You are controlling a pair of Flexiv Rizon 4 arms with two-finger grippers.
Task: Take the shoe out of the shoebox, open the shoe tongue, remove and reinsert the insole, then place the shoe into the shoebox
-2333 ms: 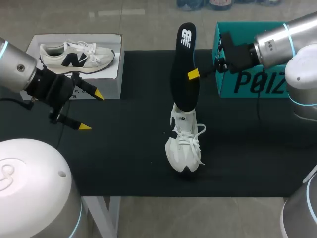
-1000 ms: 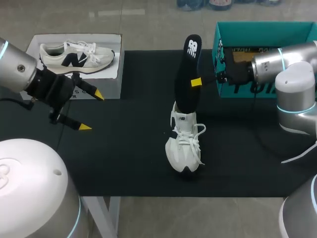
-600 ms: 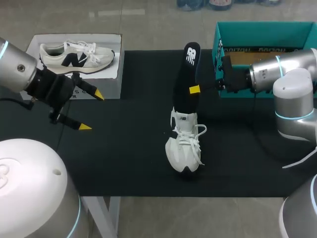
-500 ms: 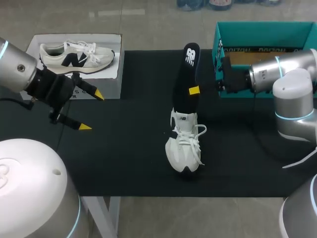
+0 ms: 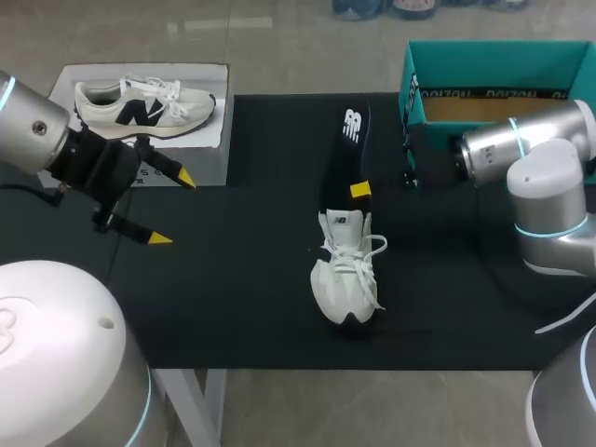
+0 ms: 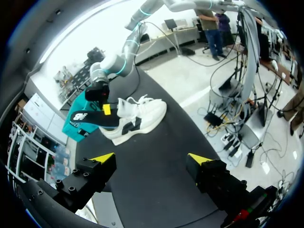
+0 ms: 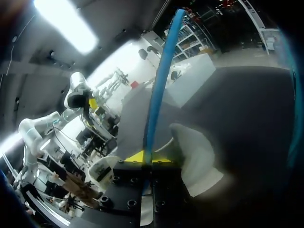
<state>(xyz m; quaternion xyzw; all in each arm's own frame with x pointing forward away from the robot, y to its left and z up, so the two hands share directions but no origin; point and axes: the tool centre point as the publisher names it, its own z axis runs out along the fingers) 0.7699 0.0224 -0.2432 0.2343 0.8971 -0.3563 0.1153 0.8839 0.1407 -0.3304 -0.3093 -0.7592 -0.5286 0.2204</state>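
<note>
"What is the robot doing right now?"

"I think it is putting the insole back in. The right gripper [image 5: 358,189] pinches the black insole [image 5: 343,149] by its edge, one yellow tip on each side. The low end of the insole sits at the mouth of the white shoe [image 5: 345,275]. The end with the logo sticks up and away."

"Where is the shoe?"

"In the middle of the black mat [image 5: 233,307], toe pointing toward the robot. The teal shoebox [image 5: 494,58] is at the far right of the table, apart from the shoe."

"And the other arm?"

"The left gripper [image 5: 172,208] hangs over the left side of the mat, well away from the shoe. Its jaws are spread wide and hold nothing."

"So how should it do this bit well?"

"Slowly, I'd say. The insole looks thin and bendy. If the arm pushes straight down, it may fold up in the opening. Better to tip it lower and slide it along the bottom of the shoe, toward the toe."

"Could the shoe move?"

"Yes, I think so. Nothing is holding it. A hard push could shove it along the mat or knock it on its side. The left arm could come and steady it."

"When should it let go?"

"Only when the front part is deep inside, I'd guess. Then it can press the heel end down flat."
</note>
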